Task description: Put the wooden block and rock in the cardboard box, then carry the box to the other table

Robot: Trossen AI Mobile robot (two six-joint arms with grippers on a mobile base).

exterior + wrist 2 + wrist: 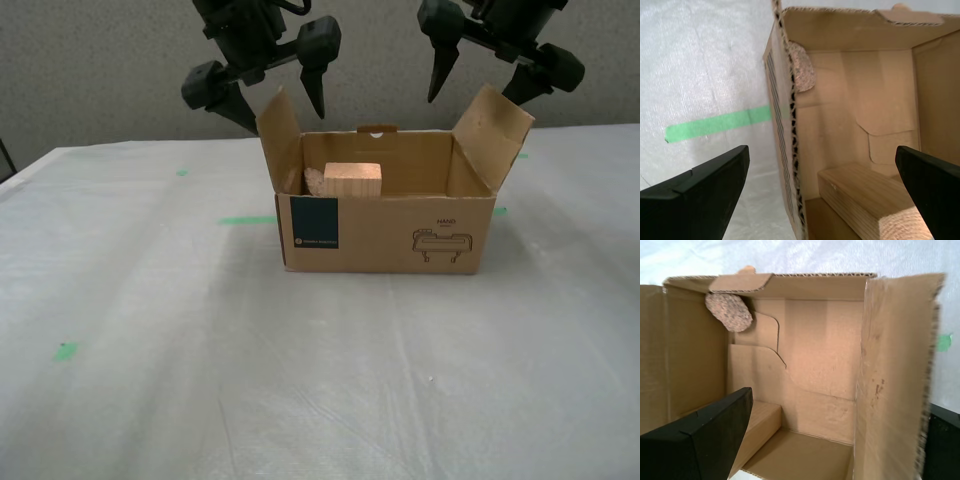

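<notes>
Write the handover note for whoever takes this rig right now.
My first gripper: jaws open, astride one side flap of the cardboard box, holding nothing.
My second gripper: jaws open, astride the opposite side wall, holding nothing.
The wooden block and the rock are inside the box, which sits on the table, white-sheeted with green tape.
Done: loading.
Left, apparently: withdrawing the arms.

- Wide table w/ wrinkled white sheet [150, 380] carries all.
- Brown corrugated cardboard box [400, 235], flaps up, sits on it.
- Green tape marks [247, 220] stuck on sheet near box.
</notes>
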